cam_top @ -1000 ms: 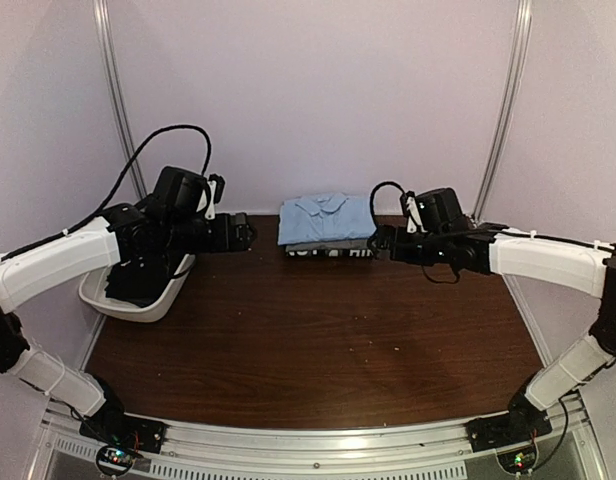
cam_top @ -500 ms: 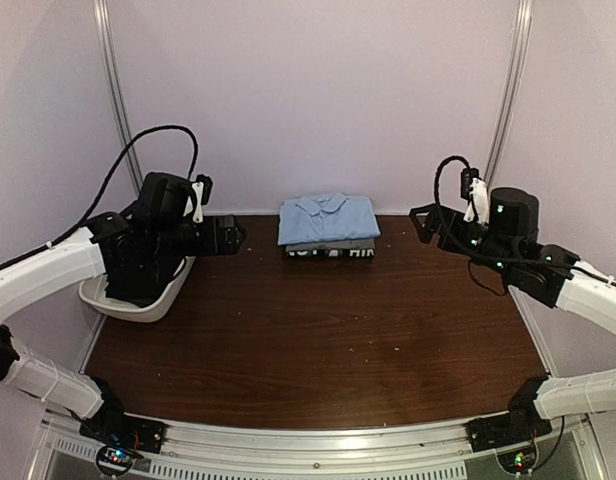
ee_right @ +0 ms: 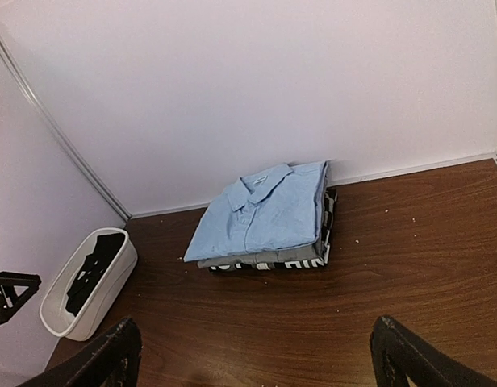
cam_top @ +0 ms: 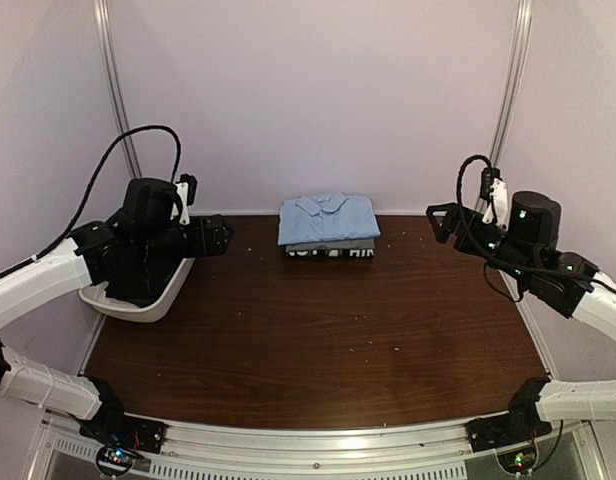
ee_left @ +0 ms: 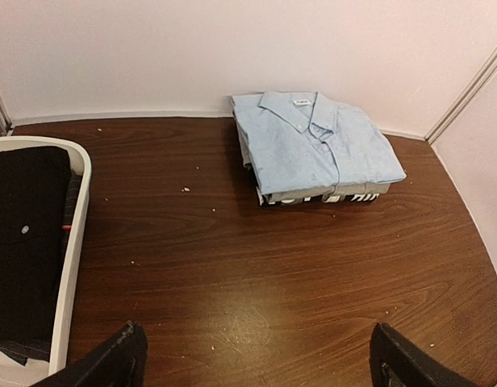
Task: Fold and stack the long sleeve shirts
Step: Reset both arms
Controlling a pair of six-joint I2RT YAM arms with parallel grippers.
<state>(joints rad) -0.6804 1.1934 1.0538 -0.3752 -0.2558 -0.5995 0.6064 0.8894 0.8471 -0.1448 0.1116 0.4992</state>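
**A:** Top external cam first. Where's the blue shirt [cam_top: 326,217]?

**B:** Folded, collar up, at 12 o'clock on the table [cam_top: 318,330], close to the back wall. It's the top layer of a neat stack.

**A:** And the grey shirt [cam_top: 333,243]?

**B:** Directly under the blue one, also folded. Only its front edge shows. Below that there's a black-and-white garment [ee_right: 327,222] at the bottom, but I can't read the print.

**A:** L gripper [cam_top: 220,236]?

**B:** Approx 10 o'clock, raised above the table, just beside the basket [cam_top: 148,305]. It points toward the stack and is well apart from it. Its wrist cam has the fingers in the two bottom corners, with bare wood betw them, so the jaws are spread wide and hold nothing.

**A:** R gripper [cam_top: 438,222]?

**B:** Approx 2 o'clock, also raised and facing the stack, well apart from it. Same story on its wrist cam: fingers far apart at the bottom corners, jaws spread, empty.

**A:** What's in the basket?

**B:** It's white, sits at 9 o'clock by the left wall, and has dark clothes [ee_left: 27,234] piled inside. Can't tell what kind.
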